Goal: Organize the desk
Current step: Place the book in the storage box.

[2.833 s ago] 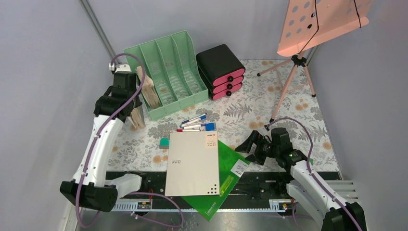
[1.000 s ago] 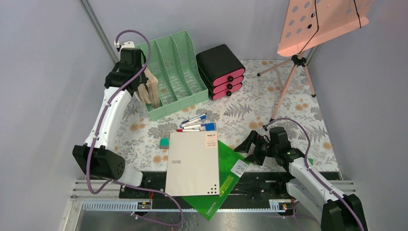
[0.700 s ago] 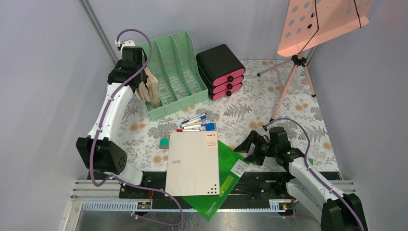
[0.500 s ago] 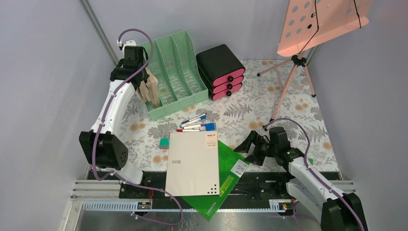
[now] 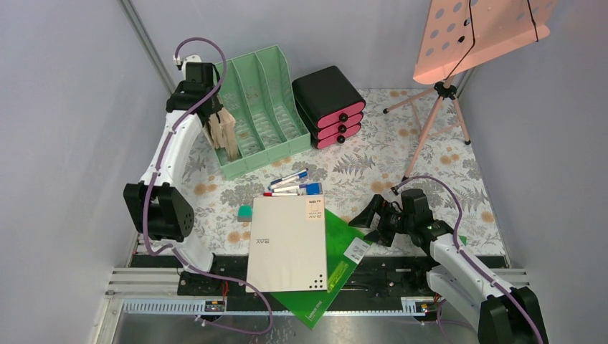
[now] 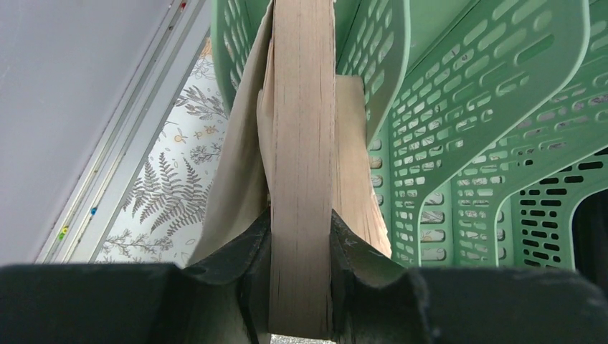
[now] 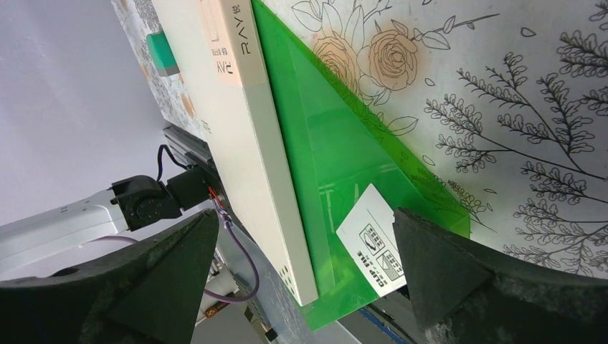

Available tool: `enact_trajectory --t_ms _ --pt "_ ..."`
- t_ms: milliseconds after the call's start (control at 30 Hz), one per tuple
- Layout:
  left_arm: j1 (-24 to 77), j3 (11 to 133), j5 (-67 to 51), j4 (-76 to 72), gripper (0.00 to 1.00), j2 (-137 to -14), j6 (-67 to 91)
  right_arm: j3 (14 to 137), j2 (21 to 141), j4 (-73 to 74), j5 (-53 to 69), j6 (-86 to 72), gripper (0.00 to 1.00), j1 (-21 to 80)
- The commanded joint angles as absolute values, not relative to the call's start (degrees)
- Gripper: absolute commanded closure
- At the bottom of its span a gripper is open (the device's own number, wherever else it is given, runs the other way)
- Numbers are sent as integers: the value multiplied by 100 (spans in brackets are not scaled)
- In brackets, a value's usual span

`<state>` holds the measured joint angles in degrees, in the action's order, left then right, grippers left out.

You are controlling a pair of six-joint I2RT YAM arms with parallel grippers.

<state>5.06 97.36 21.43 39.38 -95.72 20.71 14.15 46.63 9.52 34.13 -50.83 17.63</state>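
The desk [image 5: 373, 165] fills the middle of the top view. It is a stiff, flat top under a soft printed cloth. I judge that nobody lifts it. Things will slide on the cloth, and a hard push may wrinkle it.

The left claw [image 6: 300, 247] is at 11 o'clock, clamped on a book [image 6: 301, 107] across its block of pages. The book stands upright at the mouth of the leftmost slot of the rack [image 5: 269, 107]. I cannot tell if it touches the bottom. It looks stiff and rather heavy with a soft paper cover, so a hold on the pages is good.

The right claw [image 7: 304, 229] is at 4 o'clock, its fingers wide apart and holding nothing, over the corner of the folder [image 5: 344, 251].

The box [image 5: 287, 240] at 6 o'clock is flat, rigid and too wide for the jaws. I would take it by a thin edge, perhaps the near one over the black rail. The folder under it is thin, bendy and probably slippery, so its free corner is the best place to hold.

Count:
- one rack
- one drawer box [image 5: 328, 93] at 12 o'clock, with three pink fronts
- two books
- one box
- one folder
- one eraser [image 5: 245, 211] at 8 o'clock
- three or four pens [image 5: 290, 185], touching the box at its far side
- one pink stand [image 5: 437, 107] at 2 o'clock
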Motion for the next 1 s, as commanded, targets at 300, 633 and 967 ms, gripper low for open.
enact_trajectory --t_ms 300,633,967 --pt "377 10535 1635 3413 99 -10016 2368 1437 4656 795 3537 -5041 0 1767" --pt "352 10170 1370 3417 51 -9824 2260 1441 4693 783 3553 -5037 1 1767" --pt "325 10143 734 3393 19 -9433 2302 1407 4651 735 3543 -5085 0 1772"
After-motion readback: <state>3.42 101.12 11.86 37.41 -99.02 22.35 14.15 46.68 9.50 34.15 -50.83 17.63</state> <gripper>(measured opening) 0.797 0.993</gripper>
